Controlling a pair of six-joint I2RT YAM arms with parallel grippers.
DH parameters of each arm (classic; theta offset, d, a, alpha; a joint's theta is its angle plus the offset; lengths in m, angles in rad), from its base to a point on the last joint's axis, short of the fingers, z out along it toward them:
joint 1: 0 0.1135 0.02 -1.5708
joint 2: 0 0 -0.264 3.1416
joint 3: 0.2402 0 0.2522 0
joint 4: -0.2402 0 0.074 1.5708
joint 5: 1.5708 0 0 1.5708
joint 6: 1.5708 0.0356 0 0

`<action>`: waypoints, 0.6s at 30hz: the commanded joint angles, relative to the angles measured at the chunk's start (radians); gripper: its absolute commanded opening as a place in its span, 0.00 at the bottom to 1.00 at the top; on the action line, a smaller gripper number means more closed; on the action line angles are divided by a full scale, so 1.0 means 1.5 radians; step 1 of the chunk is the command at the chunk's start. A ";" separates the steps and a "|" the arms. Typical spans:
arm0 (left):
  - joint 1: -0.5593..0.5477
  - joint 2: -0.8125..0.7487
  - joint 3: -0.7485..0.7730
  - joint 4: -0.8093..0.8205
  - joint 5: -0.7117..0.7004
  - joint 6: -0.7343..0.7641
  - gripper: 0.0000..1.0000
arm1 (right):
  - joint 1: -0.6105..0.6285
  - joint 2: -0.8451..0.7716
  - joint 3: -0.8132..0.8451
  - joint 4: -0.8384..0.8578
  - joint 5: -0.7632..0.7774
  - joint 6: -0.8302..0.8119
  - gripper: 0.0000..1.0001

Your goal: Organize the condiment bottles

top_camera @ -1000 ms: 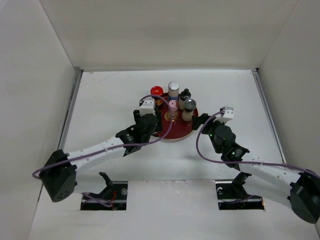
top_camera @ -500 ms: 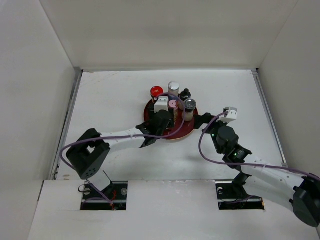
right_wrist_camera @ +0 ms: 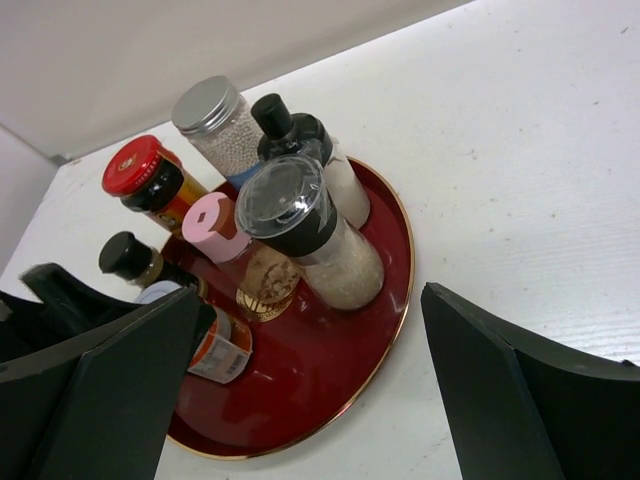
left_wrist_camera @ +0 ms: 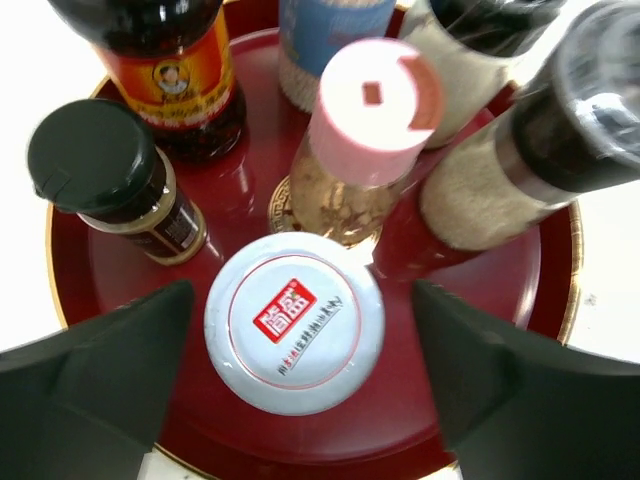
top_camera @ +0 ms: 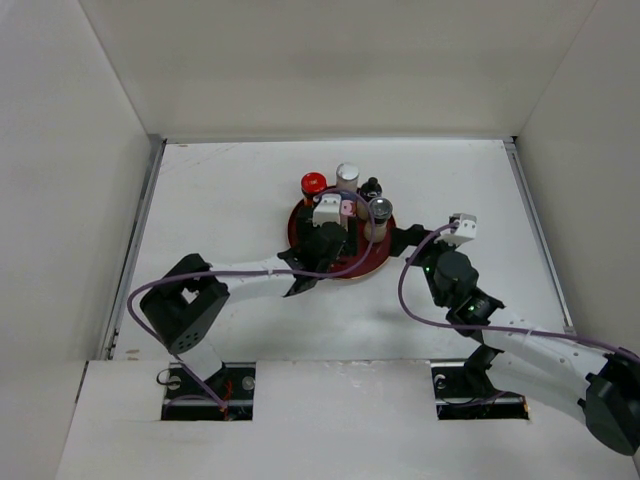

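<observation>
Several condiment bottles stand on a round dark-red tray point(top_camera: 368, 264) point(left_wrist_camera: 475, 300) point(right_wrist_camera: 330, 355). In the left wrist view a grey-capped jar point(left_wrist_camera: 294, 322) stands upright at the tray's near edge. My left gripper point(left_wrist_camera: 302, 300) point(top_camera: 328, 236) is open around it, with a gap on each side. Behind it are a pink-capped bottle point(left_wrist_camera: 375, 100), a black-topped bottle point(left_wrist_camera: 95, 165) and a red-capped dark jar point(left_wrist_camera: 170, 70) point(top_camera: 313, 182). My right gripper point(right_wrist_camera: 310, 295) point(top_camera: 401, 239) is open and empty at the tray's right edge, facing a clear-topped shaker point(right_wrist_camera: 300, 225), a silver-lidded jar point(right_wrist_camera: 205, 105) and a thin dark bottle point(right_wrist_camera: 272, 112).
The tray sits in the middle of a white table point(top_camera: 220, 200), with white walls on three sides. The left arm point(top_camera: 230, 285) reaches in from the near left. The right arm point(top_camera: 500, 330) comes from the near right.
My left arm swung right over the tray and then opened its jaws, letting go of the grey-capped jar on the tray. My right gripper stayed where it was.
</observation>
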 commanded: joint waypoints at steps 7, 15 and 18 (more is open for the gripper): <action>-0.009 -0.225 0.023 0.048 -0.019 0.076 1.00 | -0.005 -0.013 -0.004 0.044 0.009 0.000 0.88; 0.160 -0.441 -0.157 0.019 -0.040 -0.039 1.00 | -0.054 -0.029 -0.011 -0.001 0.014 0.043 0.06; 0.253 -0.476 -0.218 -0.030 -0.020 -0.110 1.00 | -0.073 -0.010 -0.010 -0.010 0.011 0.064 0.05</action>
